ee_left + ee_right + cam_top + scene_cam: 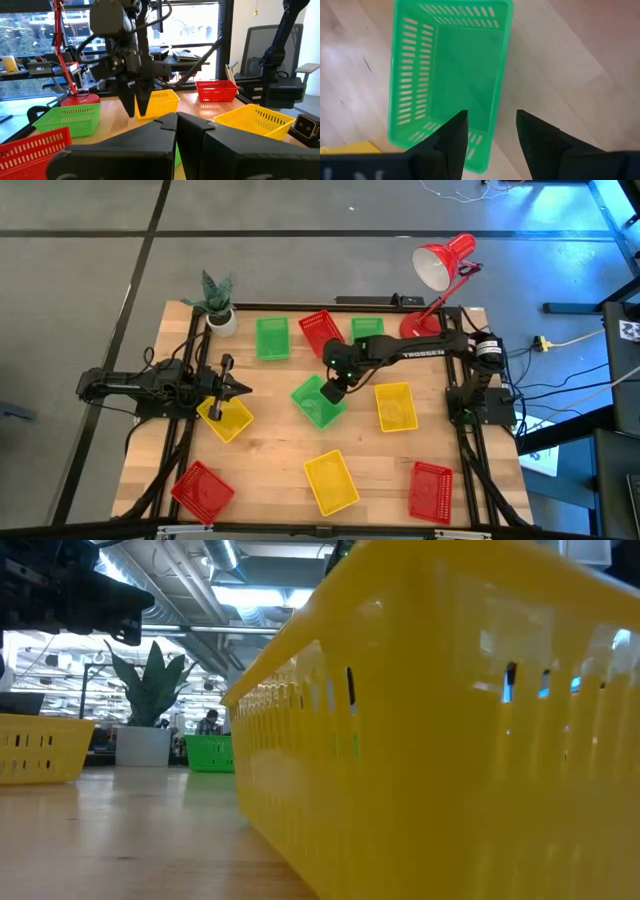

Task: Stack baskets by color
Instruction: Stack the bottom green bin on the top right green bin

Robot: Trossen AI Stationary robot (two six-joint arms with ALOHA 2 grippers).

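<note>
Nine baskets sit apart on the wooden table. The green ones are at the far side (272, 338), (367, 330) and in the middle (318, 404). Red ones lie far (320, 333), near left (203, 490) and near right (431, 491). Yellow ones lie left (225, 418), right (395, 406) and near (331, 482). My right gripper (331, 394) hangs open over the middle green basket (450, 75), pointing steeply down. One finger (454, 137) is over the basket's inside and the other (536, 142) over the table beside its long wall. My left gripper (240, 389) waits shut at the left.
A potted plant (218, 305) stands at the far left corner and a red desk lamp (440, 270) at the far right. The near yellow basket (450, 740) fills most of the low view. Bare wood lies between the baskets.
</note>
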